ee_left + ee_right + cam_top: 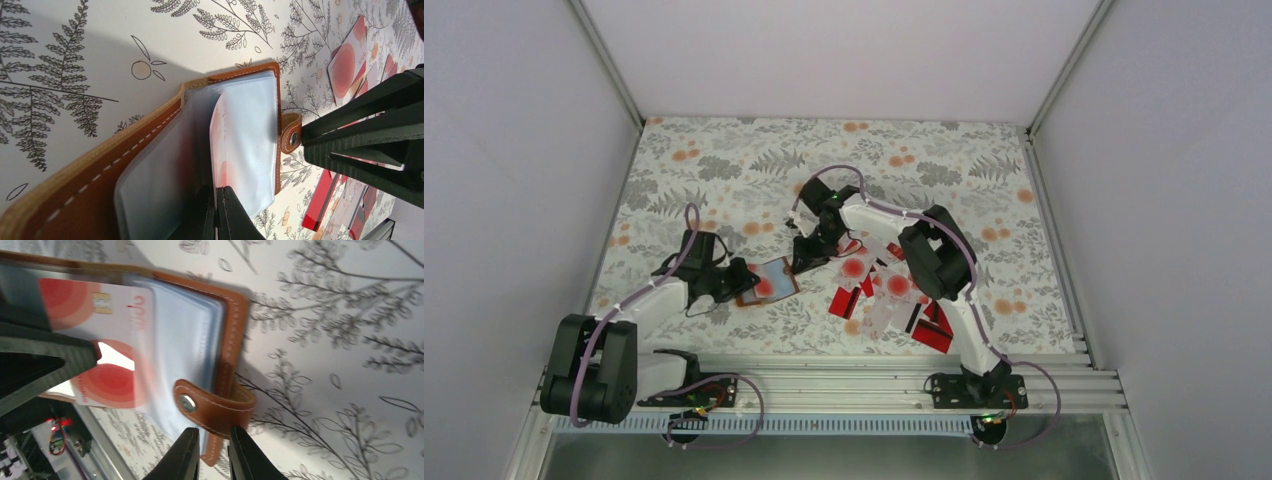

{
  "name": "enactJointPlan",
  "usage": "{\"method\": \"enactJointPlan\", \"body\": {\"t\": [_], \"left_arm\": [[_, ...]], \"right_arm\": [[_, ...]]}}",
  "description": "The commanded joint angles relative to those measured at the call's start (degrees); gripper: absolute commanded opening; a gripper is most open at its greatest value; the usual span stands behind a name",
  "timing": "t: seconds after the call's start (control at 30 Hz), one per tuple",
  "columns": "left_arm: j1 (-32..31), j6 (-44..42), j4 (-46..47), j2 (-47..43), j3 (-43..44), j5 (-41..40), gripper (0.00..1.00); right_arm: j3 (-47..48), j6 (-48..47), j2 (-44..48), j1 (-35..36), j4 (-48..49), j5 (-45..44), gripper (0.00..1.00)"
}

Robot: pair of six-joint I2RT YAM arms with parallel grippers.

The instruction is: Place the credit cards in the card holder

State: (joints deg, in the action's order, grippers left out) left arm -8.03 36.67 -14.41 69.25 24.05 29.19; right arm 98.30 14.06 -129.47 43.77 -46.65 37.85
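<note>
The brown card holder (782, 270) lies open on the patterned table, left of centre, between both grippers. My left gripper (742, 283) is shut on a white credit card with red blotches (220, 145), which stands partly inside a pale pocket of the holder (100, 165); its jaws (216, 202) pinch the card's near edge. My right gripper (802, 262) is part open around the holder's brown right edge (232, 325), just below the snap strap (210, 402); its jaws (212, 447) show narrowly apart with the leather between them. The card also shows in the right wrist view (115, 315).
A loose pile of red cards (849, 300) and white blotched cards (896, 285) lies right of the holder, under the right arm, with more red cards (934, 325) nearer the front rail. Some show in the left wrist view (345, 67). White walls enclose the table.
</note>
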Motion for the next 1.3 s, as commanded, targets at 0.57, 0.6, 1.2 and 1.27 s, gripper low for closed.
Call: {"method": "enactJointPlan", "body": {"t": [0.57,0.6,1.2,1.27], "left_arm": [[0.2,-2.2,3.5,5.1,-2.1,-0.9,0.03],[0.2,-2.2,4.0,5.4,-2.2,-0.5,0.02],[0.2,-5.5,8.0,11.3,-2.9,2.7,0.02],[0.2,-5.7,8.1,12.1,-2.8,2.8,0.03]], "right_arm": [[-9.1,3.3,1.1,0.1,6.1,2.7,0.19],[-9.3,3.5,1.0,0.1,6.5,2.8,0.17],[-7.7,3.9,-1.2,0.0,6.9,2.2,0.12],[-7.5,3.8,-1.3,0.0,6.6,2.2,0.12]]}}
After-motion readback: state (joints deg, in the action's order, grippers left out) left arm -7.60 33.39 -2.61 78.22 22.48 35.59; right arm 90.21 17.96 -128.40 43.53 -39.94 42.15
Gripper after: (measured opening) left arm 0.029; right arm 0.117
